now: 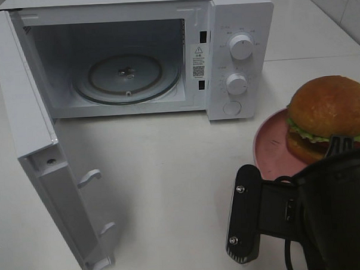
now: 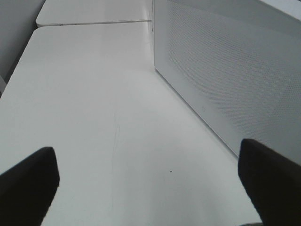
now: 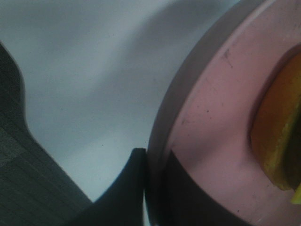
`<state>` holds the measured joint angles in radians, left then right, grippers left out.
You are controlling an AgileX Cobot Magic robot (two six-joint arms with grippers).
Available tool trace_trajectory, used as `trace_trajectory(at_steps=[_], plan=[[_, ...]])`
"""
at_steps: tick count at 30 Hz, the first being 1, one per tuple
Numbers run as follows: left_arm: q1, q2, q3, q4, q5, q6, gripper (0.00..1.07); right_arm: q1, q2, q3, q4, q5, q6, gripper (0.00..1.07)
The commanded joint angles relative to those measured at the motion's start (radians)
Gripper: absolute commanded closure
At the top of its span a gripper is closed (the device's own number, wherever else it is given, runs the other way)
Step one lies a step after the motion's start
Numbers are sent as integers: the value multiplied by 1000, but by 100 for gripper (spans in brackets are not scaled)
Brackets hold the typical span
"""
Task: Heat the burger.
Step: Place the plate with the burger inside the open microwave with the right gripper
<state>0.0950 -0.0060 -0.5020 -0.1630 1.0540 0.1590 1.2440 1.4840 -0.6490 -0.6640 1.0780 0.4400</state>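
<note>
While right gripper [image 3: 154,159] clamps the plate [image 3: 211,108] (left gripper [image 2: 148,176] spread), burger [image 1: 328,107] sits bun-up.

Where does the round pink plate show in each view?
Exterior high: round pink plate at the right edge, under the golden-bunned burger.
Left wrist: not in it.
Right wrist: fills one side, rim pinched by the right gripper.
Shared landmark: white tabletop.

Between the pink plate [image 1: 270,146] with the burger [image 1: 328,107] and the open microwave [image 1: 249,18] the tabletop [image 1: 169,165] lies free; the swung-out door [image 1: 23,100] walls the left side.
</note>
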Motion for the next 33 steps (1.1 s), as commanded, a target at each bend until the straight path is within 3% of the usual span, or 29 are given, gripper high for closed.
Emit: trace_trajectory(at_steps=[1,33], plan=[[-4,-21,4,-3,-13,-3,9,3,-8,3,-105,-14,-46,106],[-4,-21,4,-3,-13,-3,9,3,-8,3,-347,-430,-366,104]])
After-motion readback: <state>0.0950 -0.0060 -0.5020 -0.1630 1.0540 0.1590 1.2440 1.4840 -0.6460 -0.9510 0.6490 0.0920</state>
